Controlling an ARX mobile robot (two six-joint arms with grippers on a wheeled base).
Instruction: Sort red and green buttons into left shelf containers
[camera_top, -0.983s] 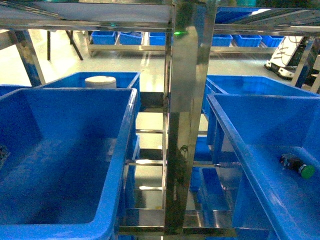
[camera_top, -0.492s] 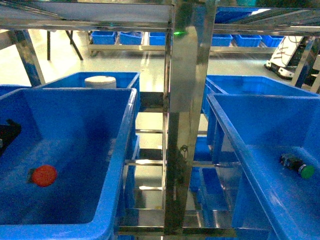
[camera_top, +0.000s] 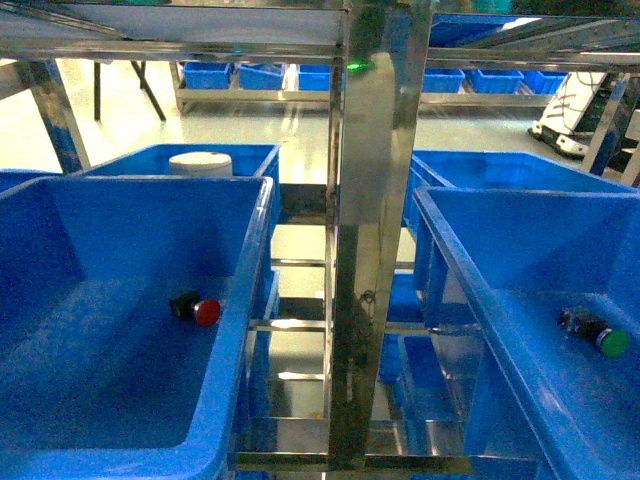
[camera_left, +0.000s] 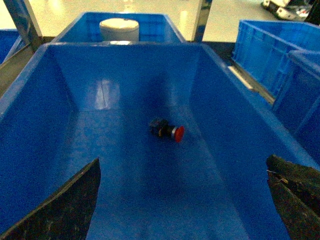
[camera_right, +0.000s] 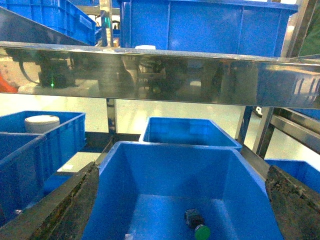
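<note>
**Red button on the floor of the left bin, green one in the right bin**

In the near left bin (camera_top: 240, 330), a deep bright-blue container on the left side of the steel shelf frame (camera_top: 375, 250), the red button (camera_top: 196, 309) lay on its side on the smooth floor, its red cap pointing right and its dark body to the left. It sat toward the right wall, touching nothing else. The left wrist view showed the same button (camera_left: 167, 131) near the middle of the floor, framed by the two dark fingers (camera_left: 65, 210) of the left tool (camera_left: 182, 202), which stood wide apart and held nothing.

Behind that bin stood a second blue bin (camera_top: 250, 158) with a white round container (camera_top: 201, 163) in it.

On the right of the frame, the green button (camera_top: 596, 334) lay on the floor of the right-hand bin (camera_top: 450, 240), green cap toward the lower right. The right wrist view looked down into this bin at the button (camera_right: 196, 225); the right tool (camera_right: 182, 205) was held back in front of the bin, fingers spread wide and empty.
</note>
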